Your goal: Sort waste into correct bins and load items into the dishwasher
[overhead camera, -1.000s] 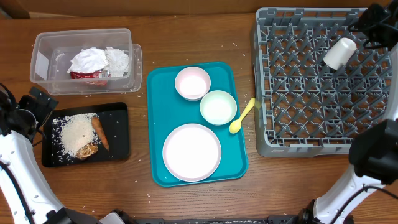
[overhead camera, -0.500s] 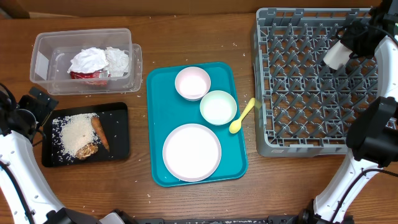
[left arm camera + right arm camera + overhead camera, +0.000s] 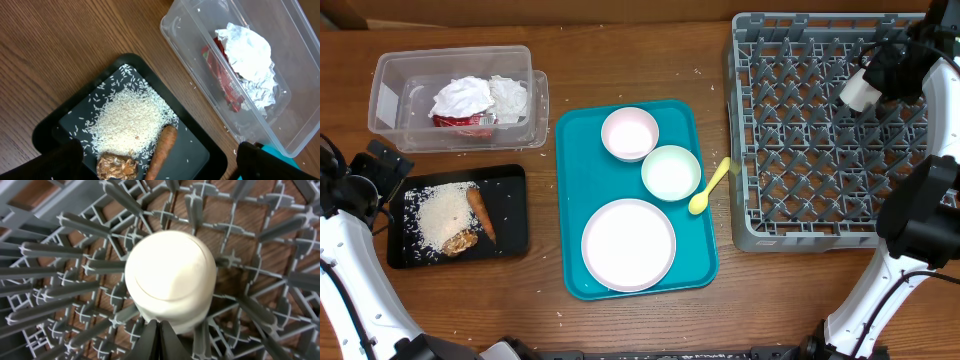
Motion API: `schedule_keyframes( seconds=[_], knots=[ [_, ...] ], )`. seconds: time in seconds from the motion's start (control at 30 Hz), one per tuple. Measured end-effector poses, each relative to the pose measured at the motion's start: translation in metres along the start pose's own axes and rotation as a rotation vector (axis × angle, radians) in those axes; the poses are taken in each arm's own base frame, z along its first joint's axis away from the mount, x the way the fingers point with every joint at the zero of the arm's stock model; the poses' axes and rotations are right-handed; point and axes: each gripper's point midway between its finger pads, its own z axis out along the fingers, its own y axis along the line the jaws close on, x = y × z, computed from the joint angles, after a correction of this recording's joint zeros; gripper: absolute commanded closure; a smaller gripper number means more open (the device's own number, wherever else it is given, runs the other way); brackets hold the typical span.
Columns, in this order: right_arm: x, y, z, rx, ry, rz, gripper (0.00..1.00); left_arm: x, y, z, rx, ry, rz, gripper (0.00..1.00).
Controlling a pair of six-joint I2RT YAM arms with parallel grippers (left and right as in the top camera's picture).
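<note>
Right claw [image 3: 159,330] closed beside white cup [image 3: 170,287]

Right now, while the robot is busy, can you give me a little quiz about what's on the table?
1. True or false: the yellow spoon pokes out over the edge of the teal tray.
2. What lies beside the rice in the black tray? A a banana, B a carrot, C a fork.
3. How many round dishes sit on the teal tray?
Key: 1 true. 2 B. 3 three: the white plate, the pink dish, the green cup.
</note>
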Motion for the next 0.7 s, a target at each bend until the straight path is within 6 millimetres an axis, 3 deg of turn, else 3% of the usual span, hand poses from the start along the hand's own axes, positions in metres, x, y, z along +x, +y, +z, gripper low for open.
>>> schedule_keyframes(
  seconds=[0.33,0.53,0.7],
  knots=[
    [-0.047,0.018,-0.021,-0.067,-0.197,-0.027,0.95,0.000,0.000,0.000,0.000,0.000,0.000,0.00],
    [-0.047,0.017,-0.019,-0.064,-0.196,-0.027,0.96,0.000,0.000,0.000,0.000,0.000,0.000,0.00],
    [-0.030,0.010,-0.002,-0.042,-0.123,-0.017,0.96,0.000,0.000,0.000,0.000,0.000,0.000,0.00]
  ],
)
